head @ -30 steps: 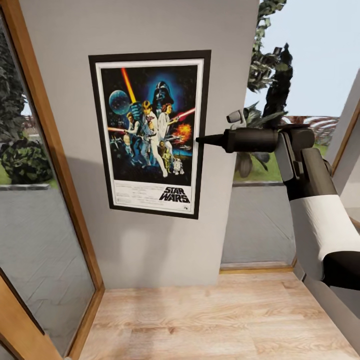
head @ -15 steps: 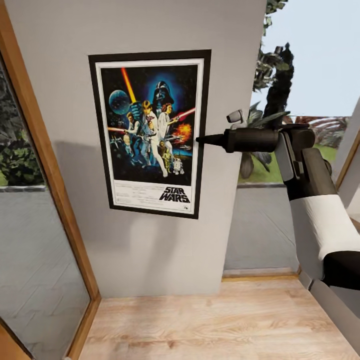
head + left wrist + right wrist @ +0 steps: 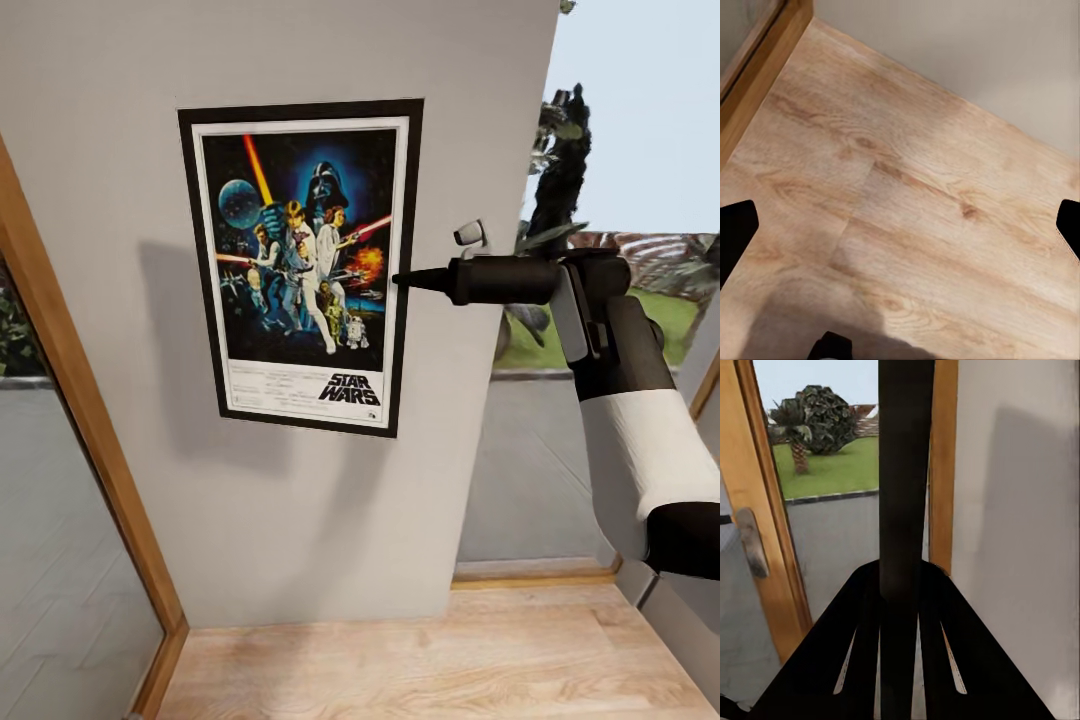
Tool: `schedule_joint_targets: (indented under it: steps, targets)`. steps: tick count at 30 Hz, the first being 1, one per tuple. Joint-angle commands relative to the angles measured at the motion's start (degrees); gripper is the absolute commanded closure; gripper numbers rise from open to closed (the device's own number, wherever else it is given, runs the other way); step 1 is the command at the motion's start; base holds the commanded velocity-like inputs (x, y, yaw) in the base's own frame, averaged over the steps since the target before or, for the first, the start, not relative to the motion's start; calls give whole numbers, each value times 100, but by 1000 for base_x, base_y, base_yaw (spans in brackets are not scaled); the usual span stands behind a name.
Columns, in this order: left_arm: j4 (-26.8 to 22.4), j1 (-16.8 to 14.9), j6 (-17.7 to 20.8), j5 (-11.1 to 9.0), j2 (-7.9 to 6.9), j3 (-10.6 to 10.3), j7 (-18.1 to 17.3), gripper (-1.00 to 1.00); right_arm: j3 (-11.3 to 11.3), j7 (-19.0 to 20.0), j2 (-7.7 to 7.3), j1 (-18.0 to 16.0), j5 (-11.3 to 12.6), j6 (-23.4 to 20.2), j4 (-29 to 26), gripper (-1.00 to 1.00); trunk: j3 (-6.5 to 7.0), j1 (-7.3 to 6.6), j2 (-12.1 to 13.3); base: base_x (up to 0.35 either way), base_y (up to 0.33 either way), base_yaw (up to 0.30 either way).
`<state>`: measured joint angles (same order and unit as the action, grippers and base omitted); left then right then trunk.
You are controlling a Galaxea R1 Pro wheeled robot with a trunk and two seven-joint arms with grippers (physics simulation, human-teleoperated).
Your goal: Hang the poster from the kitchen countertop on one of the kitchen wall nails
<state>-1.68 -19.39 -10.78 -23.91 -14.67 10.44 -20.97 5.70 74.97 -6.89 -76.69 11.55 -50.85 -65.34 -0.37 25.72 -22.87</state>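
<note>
Poster (image 3: 300,265): black-framed, upright, long axis vertical, seen face-on against the grey wall panel (image 3: 300,520). It is held up by its right edge, well clear of the wooden floor (image 3: 420,660).

Right gripper (image 3: 408,280): reaches in horizontally from the right and meets that right frame edge about halfway up. In the right wrist view the dark frame edge (image 3: 904,510) runs straight between the jaws, which are closed down onto it.

Left gripper (image 3: 900,225): points down at bare floorboards, jaws spread wide, holding nothing; the right arm is the nearer one.

Nail: none can be made out; possibly hidden behind the poster. Whether the poster touches the wall or hangs just off it cannot be told.

Next move, as judged: depends on the poster's top edge reaching a nail.
</note>
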Motion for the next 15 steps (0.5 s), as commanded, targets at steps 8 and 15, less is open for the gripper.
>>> schedule_joint_targets:
  steps: [8,15]
  targets:
    - [6,-4,-12,18,-1,45,-30,-100,10,18,-5,-4,40,-57,4,100,-4,6,-5,213,0,0]
    - [7,-4,-12,18,-1,45,-30,-100,10,18,-5,-4,40,-57,4,100,-4,6,-5,35,0,0]
